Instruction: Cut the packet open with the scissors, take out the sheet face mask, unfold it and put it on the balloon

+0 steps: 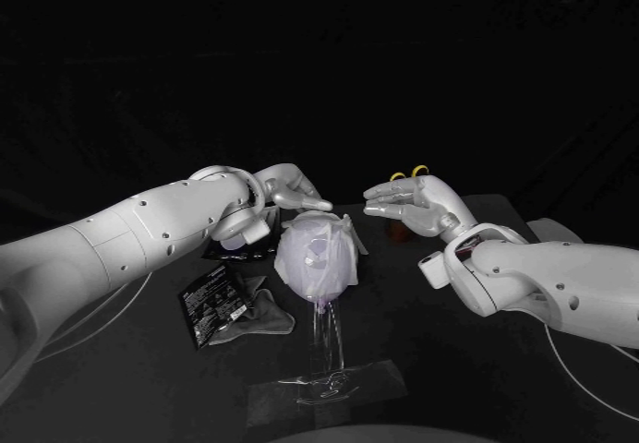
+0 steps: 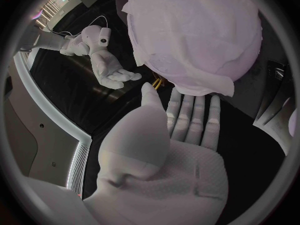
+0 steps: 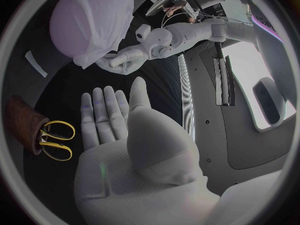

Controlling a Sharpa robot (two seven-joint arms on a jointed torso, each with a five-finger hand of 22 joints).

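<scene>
A pale purple balloon (image 1: 324,280) stands on a clear stand (image 1: 324,367) at the table's middle. The white sheet mask (image 1: 309,238) is draped over its top and sides. My left hand (image 1: 289,193) is open just left of the balloon's top, fingers stretched toward it and holding nothing. In the left wrist view its flat fingers (image 2: 190,116) lie close under the mask's edge (image 2: 187,77). My right hand (image 1: 415,205) hovers open right of the balloon, apart from it. The yellow-handled scissors (image 3: 54,139) stand in a brown holder (image 3: 21,124) behind the right hand. The black packet (image 1: 213,301) lies left of the stand.
A crumpled grey cloth (image 1: 262,319) lies beside the black packet. Another dark packet (image 1: 226,250) sits under my left forearm. The stand's base is held down by clear tape near the table's front.
</scene>
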